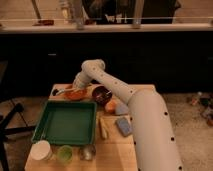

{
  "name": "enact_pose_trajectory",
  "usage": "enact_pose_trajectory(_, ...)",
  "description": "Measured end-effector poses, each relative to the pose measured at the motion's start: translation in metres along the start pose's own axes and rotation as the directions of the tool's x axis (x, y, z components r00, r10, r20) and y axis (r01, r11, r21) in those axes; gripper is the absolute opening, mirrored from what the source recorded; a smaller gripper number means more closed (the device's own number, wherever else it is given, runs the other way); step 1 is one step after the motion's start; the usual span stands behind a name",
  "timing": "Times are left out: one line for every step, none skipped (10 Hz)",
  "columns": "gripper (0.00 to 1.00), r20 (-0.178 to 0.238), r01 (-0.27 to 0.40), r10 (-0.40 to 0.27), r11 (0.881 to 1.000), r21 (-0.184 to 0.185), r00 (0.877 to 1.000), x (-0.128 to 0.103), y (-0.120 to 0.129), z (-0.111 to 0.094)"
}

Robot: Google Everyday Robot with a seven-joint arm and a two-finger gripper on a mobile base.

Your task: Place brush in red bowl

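In the single camera view, we see the white arm reach across the wooden desk [120,150] from the lower right and bend down at its elbow, so that the claw [76,85] hangs low over the red bowl [75,94] at the far left of the desk. Its fingers are shut, and we judge that they clamp the brush [62,91], whose pale slim shape pokes out to the left over the bowl's rim; the grip itself is hidden by the wrist. We read this low, nose-down pose as the setting-down step, with the brush brought right above its goal and not yet let go. Just right of the red bowl stands a darker maroon bowl [101,94], near enough that a sideways swing of the wrist could knock it. A green tray [65,122] fills the desk in front of the bowls, with an orange lump [110,106], a pale stick [103,127] and a grey-blue block [123,125] to its right. Along the near edge stand a white cup [41,150], a green cup [64,153] and a small metal cup [88,152], all well apart from the claw.
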State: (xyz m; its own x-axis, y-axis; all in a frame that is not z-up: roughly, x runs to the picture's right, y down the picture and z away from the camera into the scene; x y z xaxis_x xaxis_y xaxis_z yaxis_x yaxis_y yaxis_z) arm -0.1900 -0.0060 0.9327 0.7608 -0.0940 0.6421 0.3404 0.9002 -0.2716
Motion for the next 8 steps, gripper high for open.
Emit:
enact_pose_trajectory(0.0,-0.001,-0.001,0.001,1.0,-0.004,1.0,0.002,-0.0022,0.0032)
enact_pose_trajectory(0.0,-0.002,-0.001,0.001,1.0,-0.008,1.0,0.0029,-0.0036,0.0065)
enact_pose_trajectory(0.0,-0.002,-0.002,0.002,1.0,-0.01,1.0,0.0037,-0.005,0.0083)
enact_pose_trajectory(0.0,-0.003,-0.002,0.002,1.0,-0.014,1.0,0.0045,-0.0047,0.0103)
enact_pose_trajectory(0.0,-0.005,-0.005,0.005,1.0,-0.018,1.0,0.0077,-0.0051,0.011)
enact_pose_trajectory(0.0,-0.005,-0.005,0.005,1.0,-0.02,1.0,0.0082,-0.0047,0.011)
enact_pose_trajectory(0.03,-0.005,-0.005,0.005,1.0,-0.02,1.0,0.0082,-0.0048,0.0109)
enact_pose_trajectory(0.14,-0.005,-0.005,0.005,1.0,-0.02,1.0,0.0084,-0.0047,0.0108)
